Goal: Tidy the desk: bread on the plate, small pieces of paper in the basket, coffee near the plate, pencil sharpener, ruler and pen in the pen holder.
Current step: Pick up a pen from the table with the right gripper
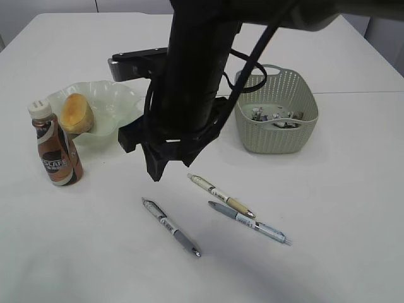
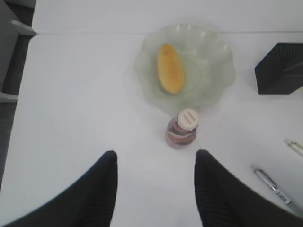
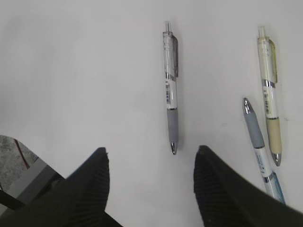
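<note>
A matte black arm [image 1: 189, 76] trails looped black cables [image 1: 252, 63], its finger pads [image 3: 90, 189] finely ribbed.

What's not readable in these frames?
- Pen holder: in no view.
- Ruler, sharpener: in no view.
- Basket contents: too small to identify.
- Third pen: partly hidden behind the gripper finger in the right wrist view.

Left gripper [image 2: 154, 189] open and empty, right gripper [image 3: 151, 189] likewise
</note>
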